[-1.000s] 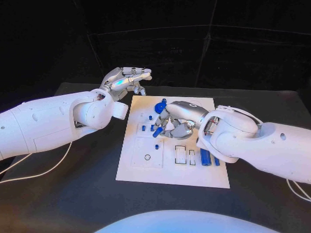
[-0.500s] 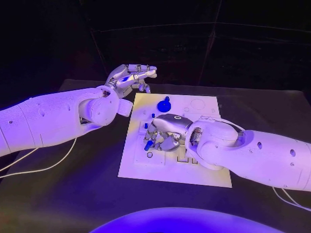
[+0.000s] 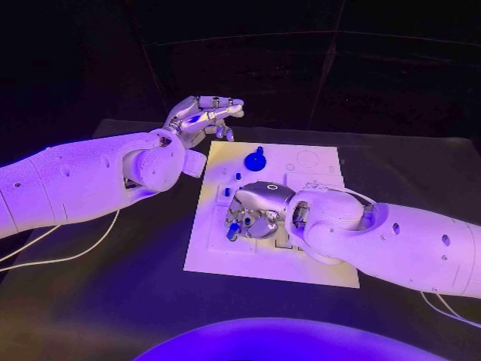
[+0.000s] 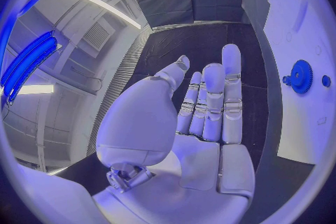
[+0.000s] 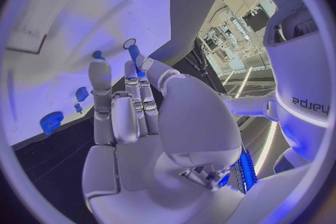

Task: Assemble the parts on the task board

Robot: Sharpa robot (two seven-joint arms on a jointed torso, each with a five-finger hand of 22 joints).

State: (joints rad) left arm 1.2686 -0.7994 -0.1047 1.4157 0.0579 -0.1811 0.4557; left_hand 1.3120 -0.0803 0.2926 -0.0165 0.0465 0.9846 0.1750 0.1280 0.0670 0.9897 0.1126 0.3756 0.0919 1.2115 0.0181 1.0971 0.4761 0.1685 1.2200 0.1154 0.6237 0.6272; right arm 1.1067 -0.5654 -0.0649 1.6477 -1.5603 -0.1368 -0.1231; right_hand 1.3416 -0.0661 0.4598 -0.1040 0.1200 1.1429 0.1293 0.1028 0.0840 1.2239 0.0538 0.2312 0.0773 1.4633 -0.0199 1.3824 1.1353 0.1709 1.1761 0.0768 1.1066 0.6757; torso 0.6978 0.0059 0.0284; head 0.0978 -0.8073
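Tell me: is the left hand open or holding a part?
Open: the left hand holds nothing, its fingers extended beside the task board.

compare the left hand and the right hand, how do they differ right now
The left hand is raised past the board's far left corner and holds nothing, fingers extended. The right hand is low over the board's middle, pinching a small blue part at its fingertips. Both are silver hands on white arms.
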